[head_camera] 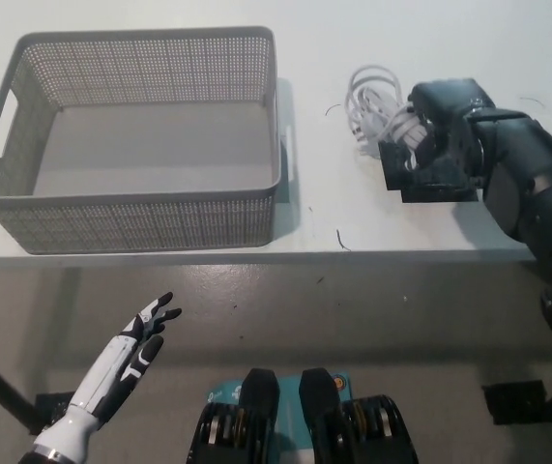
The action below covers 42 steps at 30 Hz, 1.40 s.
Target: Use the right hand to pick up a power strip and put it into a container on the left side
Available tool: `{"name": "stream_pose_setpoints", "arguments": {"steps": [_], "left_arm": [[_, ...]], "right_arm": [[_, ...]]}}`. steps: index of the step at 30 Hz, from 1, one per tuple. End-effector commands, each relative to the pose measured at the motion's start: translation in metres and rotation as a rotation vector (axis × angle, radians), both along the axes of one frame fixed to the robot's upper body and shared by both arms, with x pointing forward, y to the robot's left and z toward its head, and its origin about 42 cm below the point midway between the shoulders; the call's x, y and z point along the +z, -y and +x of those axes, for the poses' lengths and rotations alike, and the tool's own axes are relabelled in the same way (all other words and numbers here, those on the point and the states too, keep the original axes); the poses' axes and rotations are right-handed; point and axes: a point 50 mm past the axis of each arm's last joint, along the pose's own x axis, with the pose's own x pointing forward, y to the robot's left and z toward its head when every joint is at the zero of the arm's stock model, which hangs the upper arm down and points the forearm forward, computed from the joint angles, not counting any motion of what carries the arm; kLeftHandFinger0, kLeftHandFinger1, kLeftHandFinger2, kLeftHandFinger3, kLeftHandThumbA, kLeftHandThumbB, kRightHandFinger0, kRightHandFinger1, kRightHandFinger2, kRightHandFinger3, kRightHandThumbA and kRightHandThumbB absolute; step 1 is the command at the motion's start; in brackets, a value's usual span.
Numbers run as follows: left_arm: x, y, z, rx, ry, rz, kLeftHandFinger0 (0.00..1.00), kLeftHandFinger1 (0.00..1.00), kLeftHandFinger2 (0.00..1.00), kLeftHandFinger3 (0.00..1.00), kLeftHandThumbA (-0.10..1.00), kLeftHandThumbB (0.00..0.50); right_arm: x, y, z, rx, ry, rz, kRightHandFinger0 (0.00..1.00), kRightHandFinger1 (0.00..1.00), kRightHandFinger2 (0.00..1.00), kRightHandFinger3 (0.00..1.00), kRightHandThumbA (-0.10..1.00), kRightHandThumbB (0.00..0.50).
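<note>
The right hand (428,153) is clamped around the power strip (396,130) at two o'clock on the table (353,217) — coiled cord spilling out toward the basket (130,208) at ten o'clock. Bare table between them leaves room, but the near wall must be cleared. The left hand (138,345) hangs spread, low at seven o'clock.

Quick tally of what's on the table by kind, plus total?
Grey basket: 1
Power strip with white coiled cord, held in the black right hand: 1
Flat black object under the right hand: 1
Total: 3
The white left hand rests open below the table edge, holding nothing.
</note>
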Motion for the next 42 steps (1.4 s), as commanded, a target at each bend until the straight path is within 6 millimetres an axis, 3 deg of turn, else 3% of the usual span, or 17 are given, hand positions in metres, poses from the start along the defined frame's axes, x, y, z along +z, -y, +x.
{"name": "stream_pose_setpoints", "arguments": {"steps": [1, 3, 6, 7, 11, 14, 15, 18, 21, 27, 30, 33, 35, 36, 39, 40, 42], "left_arm": [[0.021, -0.008, 0.006, -0.068, 0.121, 0.045, 1.0, 0.99, 0.89, 1.0, 1.0, 0.226], [0.02, -0.007, 0.005, -0.071, 0.121, 0.043, 1.0, 0.99, 0.89, 1.0, 1.0, 0.215], [0.019, -0.007, 0.003, -0.069, 0.116, 0.036, 1.0, 0.98, 0.89, 1.0, 1.0, 0.214], [0.018, -0.006, 0.003, -0.072, 0.114, 0.03, 1.0, 0.98, 0.89, 1.0, 1.0, 0.21], [0.018, -0.006, 0.003, -0.073, 0.111, 0.034, 1.0, 0.99, 0.89, 1.0, 1.0, 0.232], [0.018, -0.006, 0.003, -0.073, 0.111, 0.032, 1.0, 0.99, 0.88, 1.0, 1.0, 0.237], [0.018, -0.007, 0.003, -0.073, 0.11, 0.033, 1.0, 0.99, 0.88, 1.0, 1.0, 0.237], [0.017, -0.008, 0.003, -0.077, 0.11, 0.03, 1.0, 0.99, 0.87, 1.0, 1.0, 0.227], [0.016, -0.006, 0.002, -0.085, 0.106, 0.014, 1.0, 0.98, 0.87, 1.0, 1.0, 0.208], [0.012, 0.001, 0.0, -0.101, 0.089, 0.03, 1.0, 0.97, 0.88, 1.0, 1.0, 0.214], [0.011, 0.006, 0.0, -0.113, 0.086, 0.026, 1.0, 0.98, 0.87, 1.0, 1.0, 0.214], [0.011, 0.009, -0.001, -0.119, 0.073, 0.034, 1.0, 0.97, 0.88, 1.0, 1.0, 0.228], [0.01, 0.012, -0.002, -0.125, 0.071, 0.032, 1.0, 0.97, 0.87, 1.0, 1.0, 0.227], [0.01, 0.013, -0.002, -0.129, 0.074, 0.035, 1.0, 0.97, 0.87, 1.0, 1.0, 0.225], [0.01, 0.018, -0.001, -0.137, 0.077, 0.038, 1.0, 0.97, 0.87, 1.0, 1.0, 0.232], [0.01, 0.018, -0.002, -0.139, 0.076, 0.035, 1.0, 0.96, 0.86, 1.0, 1.0, 0.235], [0.011, 0.02, -0.001, -0.146, 0.085, 0.039, 1.0, 0.95, 0.86, 1.0, 1.0, 0.229]], "right_arm": [[0.295, -0.039, -0.008, 0.229, 0.869, 0.065, 0.0, 0.14, 0.69, 0.52, -0.1, 0.168], [0.304, -0.041, -0.011, 0.24, 0.897, 0.057, 0.0, 0.09, 0.65, 0.44, -0.1, 0.192], [0.323, -0.049, -0.017, 0.249, 0.912, 0.051, 0.0, 0.18, 0.75, 0.64, -0.1, 0.188], [0.333, -0.053, -0.021, 0.262, 0.941, 0.051, 0.0, 0.18, 0.75, 0.64, -0.1, 0.222], [0.353, -0.062, -0.029, 0.303, 0.993, 0.067, 0.0, 0.2, 0.78, 0.75, -0.1, 0.198], [0.386, -0.084, -0.047, 0.38, 1.05, 0.128, 0.0, 0.25, 0.74, 0.86, -0.1, 0.203], [0.388, -0.087, -0.049, 0.386, 1.054, 0.13, 0.0, 0.26, 0.74, 0.86, -0.1, 0.203], [0.4, -0.109, -0.06, 0.43, 1.09, 0.134, 0.0, 0.18, 0.72, 0.64, -0.1, 0.223], [0.411, -0.136, -0.073, 0.484, 1.11, 0.148, 0.0, 0.21, 0.79, 0.66, -0.1, 0.233], [0.408, -0.201, -0.094, 0.561, 1.089, 0.187, 0.0, 0.25, 0.82, 0.79, -0.1, 0.204], [0.399, -0.233, -0.106, 0.635, 1.088, 0.198, 0.0, 0.27, 0.82, 0.74, -0.1, 0.198], [0.388, -0.27, -0.12, 0.696, 1.037, 0.232, 0.0, 0.21, 0.77, 0.57, -0.1, 0.179], [0.382, -0.282, -0.125, 0.716, 1.008, 0.253, 0.0, 0.18, 0.75, 0.38, -0.1, 0.169], [0.376, -0.298, -0.132, 0.73, 0.994, 0.253, 0.0, 0.15, 0.71, 0.34, -0.1, 0.186], [0.361, -0.316, -0.138, 0.759, 0.992, 0.252, 0.0, 0.05, 0.62, 0.52, -0.1, 0.236], [0.354, -0.322, -0.14, 0.763, 0.973, 0.258, 0.0, 0.03, 0.61, 0.56, -0.1, 0.228], [0.344, -0.328, -0.14, 0.762, 0.946, 0.264, 0.0, 0.0, 0.56, 0.52, -0.1, 0.218]]}}
